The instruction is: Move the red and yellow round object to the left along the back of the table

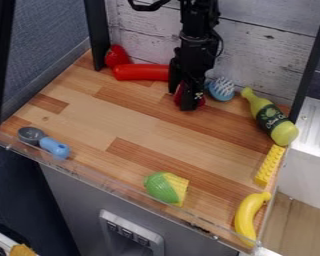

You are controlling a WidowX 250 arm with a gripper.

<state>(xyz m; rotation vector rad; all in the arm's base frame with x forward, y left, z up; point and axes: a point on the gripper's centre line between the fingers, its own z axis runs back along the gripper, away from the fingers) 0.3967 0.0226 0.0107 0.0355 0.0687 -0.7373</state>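
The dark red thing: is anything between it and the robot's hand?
No, nothing I can see. The hand is right at the dark red thing; the blue brush is beside them, not between.

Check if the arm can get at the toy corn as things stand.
Likely yes: bare wood lies between the gripper and the toy corn, and nothing covers it. Caveat: a dark red object is at the gripper; can't tell if it's held.

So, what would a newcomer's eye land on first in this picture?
Probably the black gripper, down at a dark red object toward the back wall. Next, the bright yellow toy banana at the front right corner, then the green-and-yellow toy corn near the front edge.
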